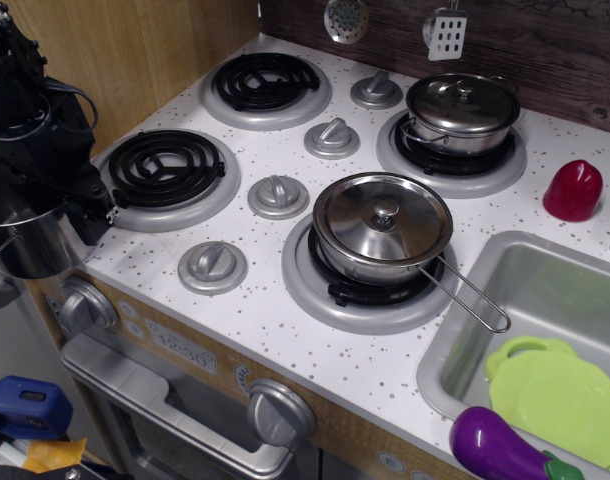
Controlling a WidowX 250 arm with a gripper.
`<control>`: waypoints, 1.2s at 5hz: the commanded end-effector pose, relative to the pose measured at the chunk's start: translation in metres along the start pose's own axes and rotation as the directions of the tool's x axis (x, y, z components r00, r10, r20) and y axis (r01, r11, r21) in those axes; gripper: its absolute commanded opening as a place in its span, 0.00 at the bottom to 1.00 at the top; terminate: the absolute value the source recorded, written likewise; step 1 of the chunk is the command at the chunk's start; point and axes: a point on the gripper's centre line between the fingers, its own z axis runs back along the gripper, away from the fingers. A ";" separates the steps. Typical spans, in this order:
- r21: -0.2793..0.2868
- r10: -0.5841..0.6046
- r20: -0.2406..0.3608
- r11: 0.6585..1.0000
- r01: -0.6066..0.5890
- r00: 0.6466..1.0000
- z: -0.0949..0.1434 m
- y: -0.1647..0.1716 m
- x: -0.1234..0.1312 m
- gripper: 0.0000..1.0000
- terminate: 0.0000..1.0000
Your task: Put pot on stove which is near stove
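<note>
Pot [25, 245] beside stove [275, 300] edge

Setting: toy play kitchen. Evidence: speckled white stove [285, 300] with coil burners and grey knobs, steel sink [545, 300] alongside, oven door handle [165, 405] below. Plastic eggplant [495, 447] and hanging utensils [445, 32] on the dark back wall.
</note>
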 end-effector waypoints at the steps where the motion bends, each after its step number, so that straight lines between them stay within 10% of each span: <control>1: 0.023 0.011 0.018 1.000 -0.011 1.000 0.005 0.007 0.002 0.00 0.00; 6: 0.101 -0.041 0.130 0.994 0.028 0.991 0.045 -0.008 0.040 0.00 0.00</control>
